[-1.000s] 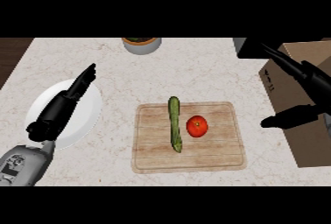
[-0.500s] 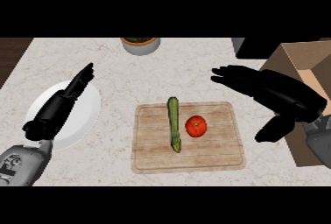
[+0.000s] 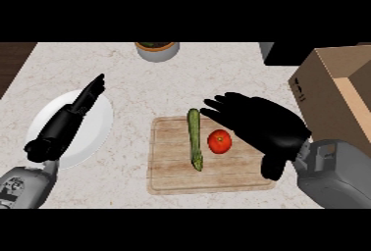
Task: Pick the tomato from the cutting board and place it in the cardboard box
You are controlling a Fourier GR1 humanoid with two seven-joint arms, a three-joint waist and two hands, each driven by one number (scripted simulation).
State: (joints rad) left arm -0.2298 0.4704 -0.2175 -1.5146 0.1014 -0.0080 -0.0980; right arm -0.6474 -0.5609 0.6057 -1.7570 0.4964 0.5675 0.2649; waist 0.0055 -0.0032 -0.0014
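Hovering over the right part of the cutting board [image 3: 174,176], my right hand [image 3: 264,127] is spread open, fingers straight and pointing up and to the left, the thumb hanging down near the board's right edge; it has hold of nothing. The tomato [image 3: 220,141] sits on the board just below my fingers (whether they touch it I cannot tell), with a long green zucchini lying lengthwise just to its left. The cardboard box [image 3: 337,95] stands at the right side of the counter [image 3: 145,83], well apart from the tomato. My left hand [image 3: 69,120] rests open over the white plate [image 3: 91,139] on the left, fingers straight. A small pot [image 3: 157,49] stands at the counter's far edge.
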